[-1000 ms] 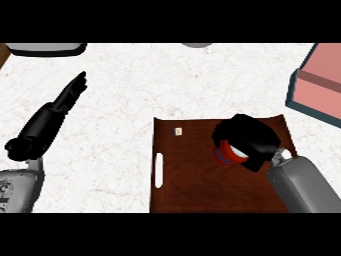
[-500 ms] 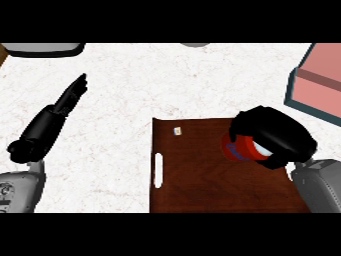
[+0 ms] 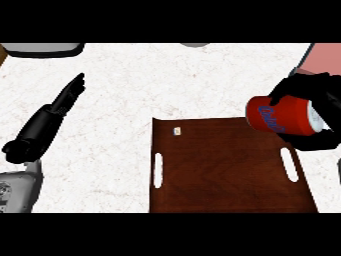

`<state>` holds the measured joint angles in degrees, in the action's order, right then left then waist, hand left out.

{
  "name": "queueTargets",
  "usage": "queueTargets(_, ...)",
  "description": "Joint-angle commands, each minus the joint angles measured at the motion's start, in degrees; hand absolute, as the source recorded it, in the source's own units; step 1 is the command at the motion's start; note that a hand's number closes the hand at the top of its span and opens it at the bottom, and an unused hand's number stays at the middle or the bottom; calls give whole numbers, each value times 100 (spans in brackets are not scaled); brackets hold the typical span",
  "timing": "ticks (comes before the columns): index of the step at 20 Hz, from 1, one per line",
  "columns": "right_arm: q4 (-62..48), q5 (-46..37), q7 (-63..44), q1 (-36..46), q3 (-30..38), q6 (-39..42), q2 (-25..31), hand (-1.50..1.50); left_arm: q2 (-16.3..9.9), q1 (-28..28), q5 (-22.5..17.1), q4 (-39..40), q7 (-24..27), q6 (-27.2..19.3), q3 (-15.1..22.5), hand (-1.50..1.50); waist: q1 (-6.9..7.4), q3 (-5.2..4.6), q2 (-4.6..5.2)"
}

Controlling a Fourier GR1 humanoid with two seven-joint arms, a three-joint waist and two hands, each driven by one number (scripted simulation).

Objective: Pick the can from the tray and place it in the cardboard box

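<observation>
**White bench, red can held at the tray's right corner**

White speckled stone forms the bench (image 3: 165, 80) under everything in view. At the right edge the robot's black right hand (image 3: 322, 100) is clenched round a red cylindrical can with blue lettering (image 3: 285, 116), which lies tilted on its side in the grasp, its silver end toward the wrist. The can hangs over the upper right corner of a dark brown wooden tray with two white slot handles (image 3: 225, 170). A small pale tag (image 3: 177, 131) lies near the tray's upper left corner. Just beyond the hand, a pink cardboard box (image 3: 334, 57) shows at the upper right edge. Well apart on the left, the black left hand (image 3: 68, 95) rests with fingers straight. A grey object (image 3: 44, 48) sits at the top left.
</observation>
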<state>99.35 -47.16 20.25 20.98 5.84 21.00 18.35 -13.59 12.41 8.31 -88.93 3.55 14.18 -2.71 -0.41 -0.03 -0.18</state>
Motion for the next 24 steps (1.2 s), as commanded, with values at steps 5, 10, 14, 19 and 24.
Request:
queueTargets(5,-1090,672,-1172,1286,1567,234,335,150,59,83,67,147,43,-16,20,0,75,2,36)
queueTargets(10,-2820,481,-947,2149,1809,-304,842,150,149,-143,62,-148,25,68,163,0,165,5,42)
queueTargets(14,-4109,-224,-246,2419,1512,-895,1438,150,246,287,102,-110,-219,-15,200,0,222,9,80)
queueTargets(19,-5255,-540,-89,2715,1173,14,2181,150,271,18,338,157,277,-146,259,0,268,3,107)
queueTargets(24,-6614,-905,627,3026,936,-27,2578,150,190,-44,147,-221,114,102,266,0,379,14,119)
